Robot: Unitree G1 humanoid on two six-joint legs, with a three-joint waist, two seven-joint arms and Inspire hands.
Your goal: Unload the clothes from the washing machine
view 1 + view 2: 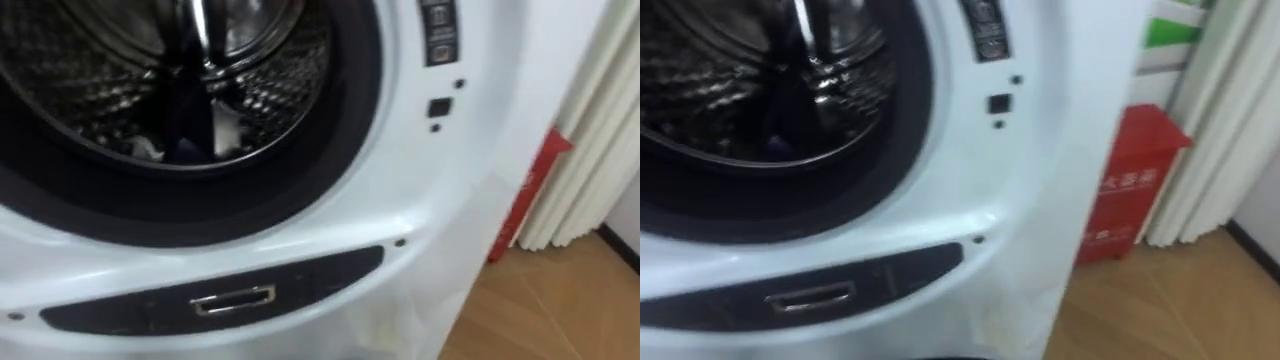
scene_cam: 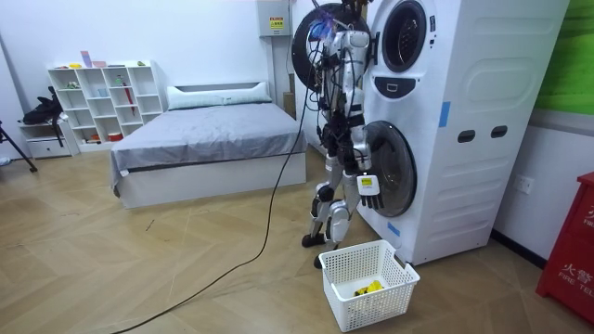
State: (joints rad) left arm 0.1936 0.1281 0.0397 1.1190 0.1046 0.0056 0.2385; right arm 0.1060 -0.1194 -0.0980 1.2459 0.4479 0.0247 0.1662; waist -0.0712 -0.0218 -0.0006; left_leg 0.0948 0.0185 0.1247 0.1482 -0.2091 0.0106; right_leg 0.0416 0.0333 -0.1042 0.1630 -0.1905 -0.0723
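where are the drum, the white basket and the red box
drum point(image 1: 90, 90): left eye view, metal wall
white basket point(image 2: 376, 308): room view, front wall
red box point(image 1: 1130, 185): right eye view, front face

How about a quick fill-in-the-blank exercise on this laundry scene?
1. The basket by the robot's feet stands on the ___.
2. The bed lies at the room view's ___.
3. The box beside the washing machine is coloured ___.
Missing words: floor; left; red.
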